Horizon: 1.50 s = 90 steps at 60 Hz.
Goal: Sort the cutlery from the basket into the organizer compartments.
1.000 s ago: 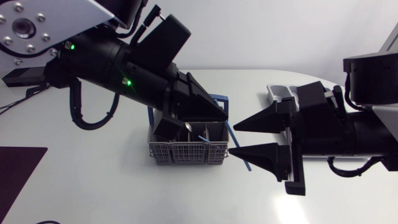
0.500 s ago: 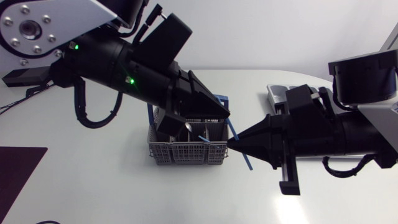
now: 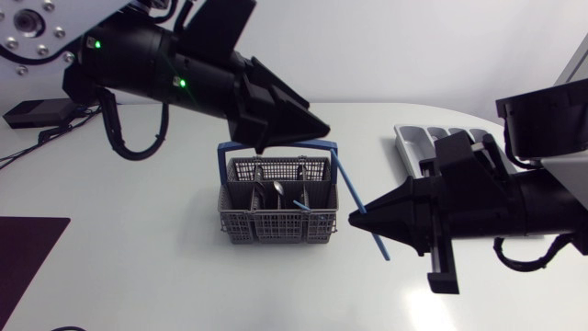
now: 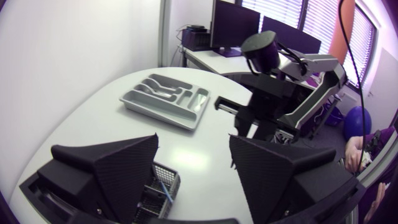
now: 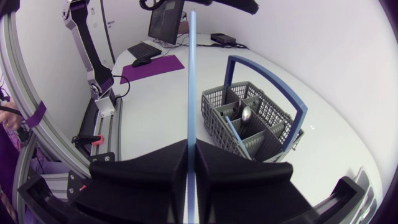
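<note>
While the right gripper (image 3: pixel 356 219) pinches a thin blue stick (image 3: pixel 345 181), the left gripper (image 4: pixel 193 140) hangs wide open.
Grey mesh basket (image 3: pixel 276 226) with blue handle holds 2 metal spoons (image 3: pixel 277 189), 1 blue-handled piece (image 3: pixel 299 204).

no text, label, brand, number or sign can be read in any of the views.
</note>
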Available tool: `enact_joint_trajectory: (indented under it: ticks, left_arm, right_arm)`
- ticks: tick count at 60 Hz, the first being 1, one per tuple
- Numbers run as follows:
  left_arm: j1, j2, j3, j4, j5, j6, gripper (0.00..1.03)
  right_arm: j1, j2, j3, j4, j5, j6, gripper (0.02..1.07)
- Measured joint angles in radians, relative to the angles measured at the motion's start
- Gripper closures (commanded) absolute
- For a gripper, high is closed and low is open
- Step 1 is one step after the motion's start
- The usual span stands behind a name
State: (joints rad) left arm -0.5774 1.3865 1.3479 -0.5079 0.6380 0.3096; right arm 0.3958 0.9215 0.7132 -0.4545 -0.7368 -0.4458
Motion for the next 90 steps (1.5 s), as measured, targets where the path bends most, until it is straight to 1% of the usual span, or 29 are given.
enact_joint_trajectory:
  ticks: [8, 14, 19, 26, 34, 42, 55, 61, 71, 83, 90]
  left_arm:
    - [0.073, -0.011, 0.002, 0.043, -0.051, -0.008, 0.06]
    - [0.091, -0.019, 0.0, 0.055, -0.098, 0.001, 0.07]
    - [0.091, -0.028, -0.024, 0.066, -0.148, 0.037, 0.09]
    - [0.069, -0.047, -0.125, 0.095, -0.233, 0.119, 0.1]
    - [0.04, -0.056, -0.243, 0.144, -0.293, 0.188, 0.1]
    - [0.014, -0.067, -0.33, 0.199, -0.352, 0.245, 0.1]
    - [-0.043, -0.084, -0.441, 0.285, -0.44, 0.324, 0.1]
    - [-0.068, -0.084, -0.481, 0.328, -0.486, 0.343, 0.1]
    - [-0.097, -0.084, -0.513, 0.381, -0.535, 0.35, 0.1]
    - [-0.138, -0.07, -0.55, 0.452, -0.574, 0.35, 0.1]
    - [-0.159, -0.049, -0.563, 0.497, -0.595, 0.35, 0.12]
  right_arm:
    - [-0.08, -0.026, -0.004, -0.033, -0.015, -0.035, 1.01]
    - [-0.174, -0.024, -0.01, -0.044, -0.022, -0.058, 1.01]
    - [-0.267, -0.008, -0.011, -0.042, -0.024, -0.082, 1.01]
    - [-0.405, 0.073, -0.011, -0.023, -0.025, -0.105, 1.01]
    - [-0.523, 0.21, -0.006, 0.026, -0.015, -0.109, 1.01]
    - [-0.606, 0.376, 0.043, 0.091, 0.037, -0.098, 1.01]
    - [-0.657, 0.56, 0.148, 0.195, 0.144, 0.0, 1.01]
    - [-0.666, 0.633, 0.2, 0.208, 0.19, 0.047, 1.01]
    - [-0.666, 0.713, 0.263, 0.222, 0.27, 0.105, 1.01]
    - [-0.658, 0.837, 0.348, 0.227, 0.365, 0.169, 1.01]
    - [-0.648, 0.899, 0.383, 0.227, 0.394, 0.193, 1.01]
